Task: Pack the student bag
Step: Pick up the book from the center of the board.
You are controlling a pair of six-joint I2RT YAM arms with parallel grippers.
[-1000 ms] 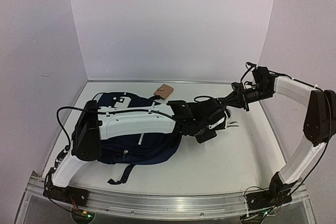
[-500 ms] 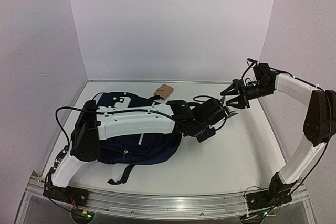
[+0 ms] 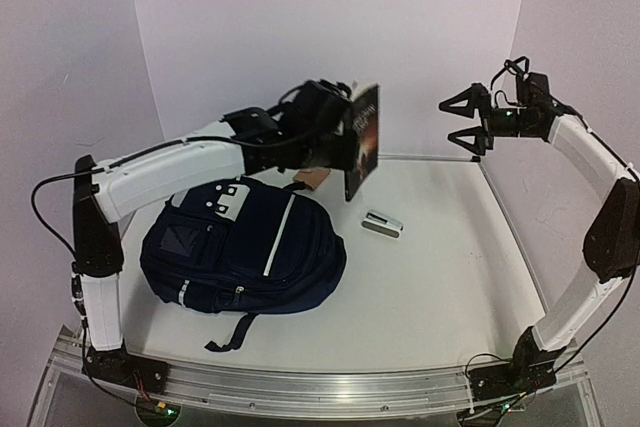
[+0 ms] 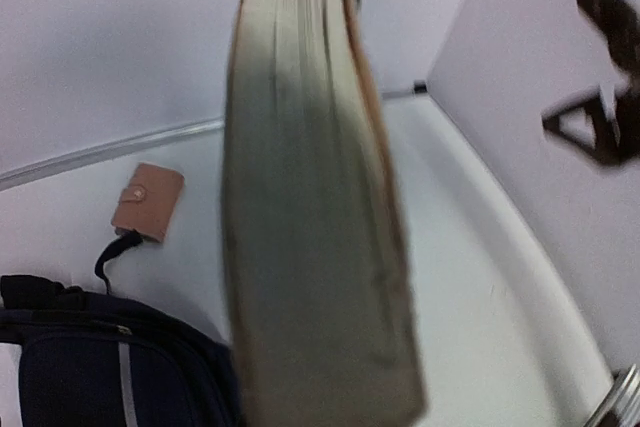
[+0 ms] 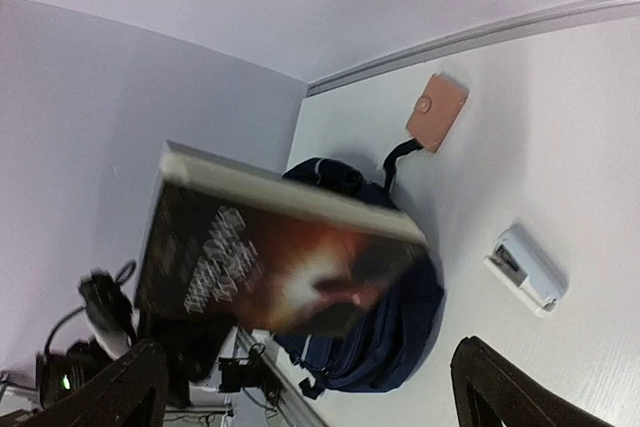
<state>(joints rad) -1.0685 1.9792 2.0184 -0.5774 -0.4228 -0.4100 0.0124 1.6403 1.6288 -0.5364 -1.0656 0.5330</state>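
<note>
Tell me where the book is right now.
In the top view the book hangs upright in the left gripper, mid-air above the table's far middle, just beyond the student bag.

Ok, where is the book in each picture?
Top external: the book stands upright, upper middle.
Left wrist: the book's page edge fills the middle.
Right wrist: the book's cover shows left of centre.
Shared landmark: the navy student bag, lower than the book everywhere.

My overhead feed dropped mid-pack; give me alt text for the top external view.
The left jaws hold a dark-covered book upright above the white table, beyond the navy-blue fabric backpack. The right jaws hang open and empty.
</note>
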